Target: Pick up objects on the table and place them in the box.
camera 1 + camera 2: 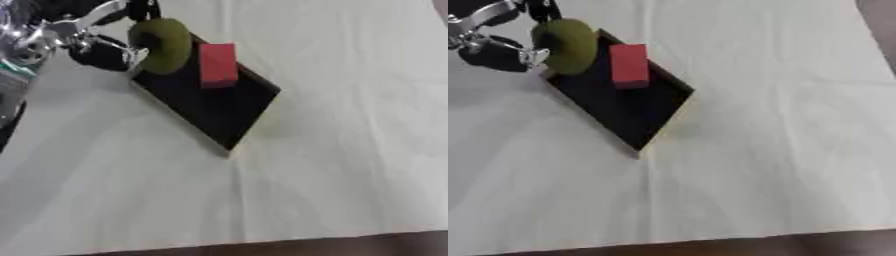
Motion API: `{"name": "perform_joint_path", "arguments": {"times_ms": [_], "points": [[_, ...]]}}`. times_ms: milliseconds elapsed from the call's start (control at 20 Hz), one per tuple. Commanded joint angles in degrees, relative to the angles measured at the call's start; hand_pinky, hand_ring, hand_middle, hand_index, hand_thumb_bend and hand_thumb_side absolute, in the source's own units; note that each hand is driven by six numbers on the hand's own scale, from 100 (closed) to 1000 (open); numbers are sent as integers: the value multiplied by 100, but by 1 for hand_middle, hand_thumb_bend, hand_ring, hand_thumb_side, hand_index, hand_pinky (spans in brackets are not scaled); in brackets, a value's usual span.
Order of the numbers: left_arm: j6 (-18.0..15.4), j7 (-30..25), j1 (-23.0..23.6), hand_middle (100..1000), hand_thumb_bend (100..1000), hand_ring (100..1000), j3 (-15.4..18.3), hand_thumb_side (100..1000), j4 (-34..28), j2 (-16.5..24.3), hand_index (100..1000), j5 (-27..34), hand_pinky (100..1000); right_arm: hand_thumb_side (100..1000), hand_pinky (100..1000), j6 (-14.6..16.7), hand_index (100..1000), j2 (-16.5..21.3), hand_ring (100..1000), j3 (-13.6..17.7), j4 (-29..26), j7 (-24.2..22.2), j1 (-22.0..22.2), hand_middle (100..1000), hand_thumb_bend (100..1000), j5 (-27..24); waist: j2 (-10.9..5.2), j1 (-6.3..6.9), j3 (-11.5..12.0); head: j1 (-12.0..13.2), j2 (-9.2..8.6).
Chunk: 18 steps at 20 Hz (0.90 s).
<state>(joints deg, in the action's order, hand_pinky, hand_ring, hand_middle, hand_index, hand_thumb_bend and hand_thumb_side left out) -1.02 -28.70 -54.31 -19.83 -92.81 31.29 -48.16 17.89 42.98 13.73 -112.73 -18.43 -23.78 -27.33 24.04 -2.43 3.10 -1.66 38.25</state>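
1. Left hand (96,37) comes in from the far left, fingers curled round the green ball (162,44). The ball is held over the far-left corner of the box (219,117). I can't tell whether its underside touches the box wall or hangs just clear.
2. Right hand is in neither view.
3. The box is a dark, shallow tray, askew on the white tablecloth (332,165), one corner pointing near.
4. The red block (629,65) is already inside the box, at the far end, just right of the ball.
5. Handling, my read: the ball has a matte, fuzzy-looking surface, so it is probably soft, light and not slippery or fragile. It may squash in the grip and spring back on release.
6. Best hold is around the ball's sides, as it appears to be held now.
7. Risk: once released, it could roll over the low wall. Lay it in the free dark floor on the near side of the block.
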Motion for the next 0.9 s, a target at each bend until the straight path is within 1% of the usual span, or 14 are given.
{"name": "perform_joint_path", "arguments": {"times_ms": [50, 100, 150, 200, 250, 300, 350, 400, 450, 550, 650, 750, 850, 900], "points": [[-141, -152, -193, 679, 174, 745, -14, 100, 404, -112, 811, -196, 749, 470, 1000, 4, 753, 97, 1000, 65, -122, -18, -68, 638, 100, -53, -137, 3, -15, 15, -63], [-234, -164, -216, 736, 200, 790, -20, 100, 566, -138, 844, -216, 792, 470, 1000, -2, 753, 92, 1000, 69, -126, -18, -64, 638, 100, -54, -135, 4, -14, 13, -64], [-332, -151, -235, 767, 213, 818, -16, 129, 714, -158, 866, -233, 817, 470, 1000, -13, 753, 84, 1000, 72, -126, -20, -60, 638, 100, -53, -133, 5, -12, 9, -63], [-436, -125, -246, 801, 249, 847, 3, 322, 818, -170, 891, -242, 843, 470, 1000, -23, 753, 78, 1000, 76, -127, -22, -57, 638, 100, -52, -133, 6, -9, 4, -62], [-536, -92, -249, 813, 281, 858, 38, 416, 878, -171, 899, -246, 854, 470, 1000, -30, 753, 74, 1000, 81, -128, -21, -55, 638, 100, -52, -133, 7, -6, 1, -61], [-627, -61, -244, 827, 308, 867, 87, 533, 909, -163, 910, -250, 865, 470, 1000, -35, 753, 74, 1000, 86, -129, -16, -54, 639, 100, -53, -135, 7, -3, -2, -57], [-689, -25, -236, 826, 317, 866, 149, 593, 905, -150, 912, -237, 861, 470, 1000, -35, 753, 78, 1000, 92, -129, -6, -54, 639, 100, -55, -138, 7, -2, -6, -53], [-721, 4, -226, 825, 314, 865, 206, 595, 878, -135, 911, -210, 860, 470, 1000, -32, 753, 84, 1000, 98, -130, 7, -53, 639, 100, -58, -141, 6, -1, -10, -51], [-715, 46, -221, 812, 247, 853, 275, 565, 817, -120, 896, -168, 844, 470, 1000, -26, 753, 90, 1000, 103, -132, 21, -50, 639, 100, -61, -146, 4, 1, -15, -45], [-619, 148, -202, 798, 159, 837, 397, 493, 610, -71, 885, -49, 824, 470, 1000, -11, 754, 102, 1000, 108, -138, 43, -38, 640, 100, -61, -154, -1, 8, -22, -34], [-500, 264, -191, 799, 100, 830, 531, 435, 333, -16, 889, 118, 815, 468, 1000, -4, 753, 103, 1000, 113, -140, 57, -17, 639, 100, -54, -164, -8, 28, -33, -28], [-382, 302, -175, 802, 100, 829, 617, 438, 47, 52, 894, 286, 812, 470, 1000, -6, 754, 101, 1000, 117, -140, 67, -6, 640, 100, -48, -176, -10, 47, -43, -24], [-250, 356, -163, 760, 100, 792, 718, 353, -252, 109, 854, 467, 774, 470, 1000, -10, 754, 93, 1000, 114, -144, 71, 2, 640, 100, -46, -194, -19, 58, -46, -21], [-181, 424, -168, 748, 100, 779, 806, 343, -402, 114, 845, 560, 759, 470, 1000, -6, 754, 92, 1000, 116, -147, 72, 18, 640, 100, -42, -202, -28, 64, -53, -16]]}}
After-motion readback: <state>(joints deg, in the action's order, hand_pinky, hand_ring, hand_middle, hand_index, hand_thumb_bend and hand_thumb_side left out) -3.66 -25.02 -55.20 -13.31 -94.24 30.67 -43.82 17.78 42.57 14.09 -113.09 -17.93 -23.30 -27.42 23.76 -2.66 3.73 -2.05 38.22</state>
